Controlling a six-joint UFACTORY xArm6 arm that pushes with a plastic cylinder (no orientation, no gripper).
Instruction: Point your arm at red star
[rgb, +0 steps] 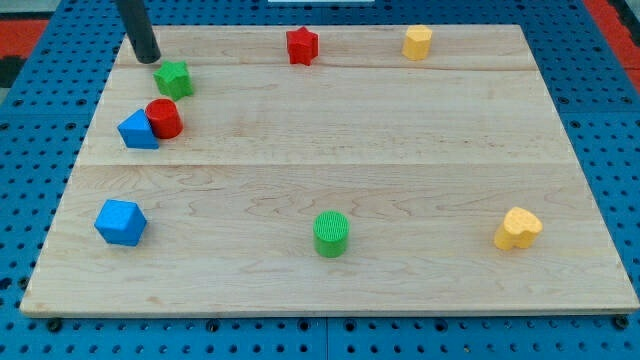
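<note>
One tip (148, 58) | beside green star (174, 78) | red star (302, 45) well apart

Robotics lab bench, wooden board (400, 140), blue perforated mounting surface (30, 150)

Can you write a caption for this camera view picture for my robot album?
My tip sits at the board's top left beside the green star, with the red star off to the view's right.
</note>
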